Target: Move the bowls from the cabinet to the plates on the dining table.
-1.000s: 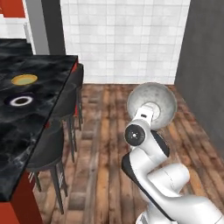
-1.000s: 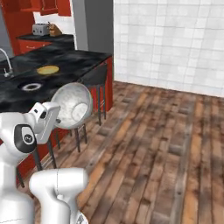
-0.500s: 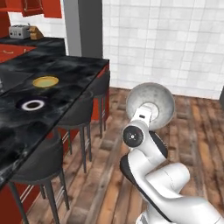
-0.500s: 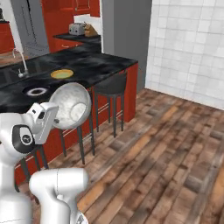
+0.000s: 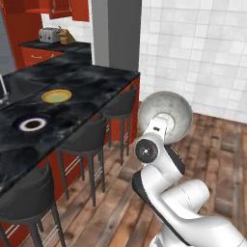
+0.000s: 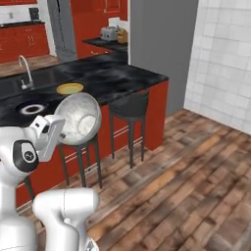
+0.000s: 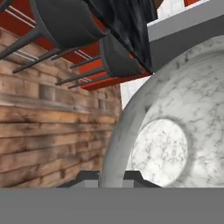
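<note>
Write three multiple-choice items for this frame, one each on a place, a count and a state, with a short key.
1. Where is the yellow-orange plate?
A. On the wooden floor
B. On the black marble island top
C. On a stool seat

2. How many plates lie on the island top?
A. Two
B. Four
C. None

3. What is the state of the gripper?
A. Open above a plate
B. Shut on the grey speckled bowl
C. Shut on a stool leg

Key:
1 B, the yellow-orange plate lies on the island top.
2 A, beside it is only the blue-rimmed plate.
3 B, the gripper clamps the rim of the grey speckled bowl, carried on its side clear of the island, above the floor by the stools.
</note>
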You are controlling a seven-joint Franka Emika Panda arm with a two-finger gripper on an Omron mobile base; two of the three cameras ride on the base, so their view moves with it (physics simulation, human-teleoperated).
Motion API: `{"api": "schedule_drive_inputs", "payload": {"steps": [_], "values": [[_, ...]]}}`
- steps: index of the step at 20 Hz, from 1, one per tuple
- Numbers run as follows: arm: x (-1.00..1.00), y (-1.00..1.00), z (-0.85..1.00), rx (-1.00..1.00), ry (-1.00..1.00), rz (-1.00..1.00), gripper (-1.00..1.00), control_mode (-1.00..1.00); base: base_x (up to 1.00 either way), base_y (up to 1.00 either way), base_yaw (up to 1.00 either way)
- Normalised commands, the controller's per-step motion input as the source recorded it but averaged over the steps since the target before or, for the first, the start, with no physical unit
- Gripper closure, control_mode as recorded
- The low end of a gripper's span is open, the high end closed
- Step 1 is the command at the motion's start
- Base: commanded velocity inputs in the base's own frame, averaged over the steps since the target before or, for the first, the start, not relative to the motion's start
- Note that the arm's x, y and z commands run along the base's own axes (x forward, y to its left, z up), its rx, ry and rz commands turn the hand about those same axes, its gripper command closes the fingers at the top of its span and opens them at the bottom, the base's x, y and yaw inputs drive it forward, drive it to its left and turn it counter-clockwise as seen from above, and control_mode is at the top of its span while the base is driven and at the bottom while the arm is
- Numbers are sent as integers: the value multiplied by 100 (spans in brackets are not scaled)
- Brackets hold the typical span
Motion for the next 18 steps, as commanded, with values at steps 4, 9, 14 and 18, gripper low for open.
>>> {"api": "schedule_drive_inputs", "payload": {"steps": [4,9,14,18], "values": [[0,0,0,0,0,0,100,100,68,-72,41],[0,0,0,0,0,0,100,100,63,-71,45],[0,0,0,0,0,0,100,100,62,-55,42],[0,0,0,0,0,0,100,100,49,-42,32]]}}
